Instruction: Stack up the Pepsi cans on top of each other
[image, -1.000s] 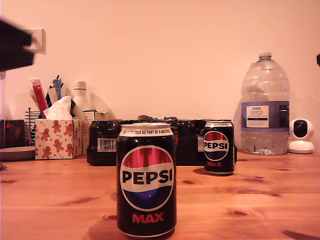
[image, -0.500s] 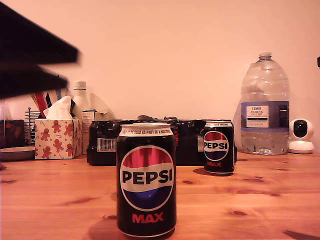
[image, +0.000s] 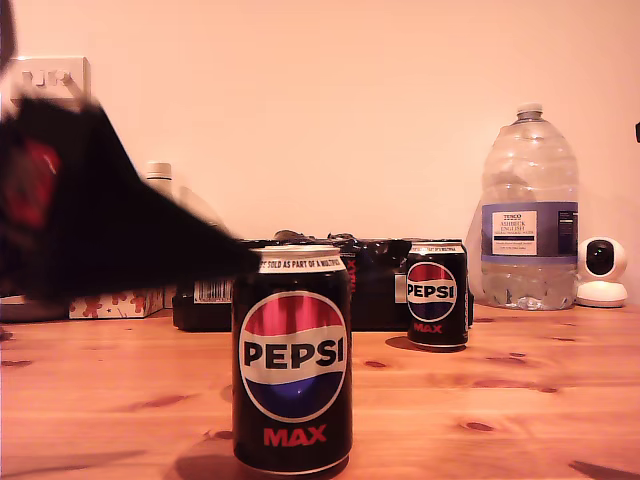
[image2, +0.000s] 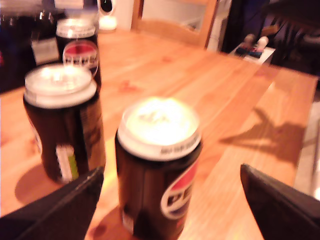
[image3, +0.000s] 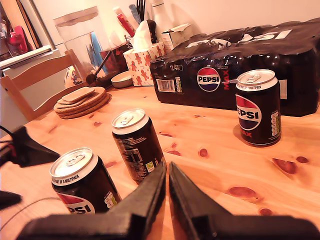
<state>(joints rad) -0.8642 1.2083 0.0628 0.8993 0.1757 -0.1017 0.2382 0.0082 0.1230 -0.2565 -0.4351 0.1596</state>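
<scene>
Nothing stacked yet. All three cans stand upright, each on the wooden table, none touching another. The whole task looks to be still ahead.

Near can sits front and centre in the exterior view. It is the one closest to the first gripper, whose fingers are spread wide to either side of it, well clear of its walls, gripping nothing. The silver top of that can is right under the wrist camera.

Middle can shows in both wrist views, with its nutrition text facing the second wrist camera; the exterior view does not show it, likely hidden behind the near can. Far can stands just in front of the shrink-wrapped multipack, to the exterior view's right of the near can.

Second gripper hangs back from the cans, fingers pressed together with only a thin slit between them, empty.

Change from half a second ago: the dark, blurred arm on the exterior view's left has dropped lower and pushed further in, now reaching the near can's top edge and covering the tissue box it sat above before. Cans, multipack and water bottle have not shifted.

Judgement: a grasp on the near can seems to be the step in hand.
</scene>
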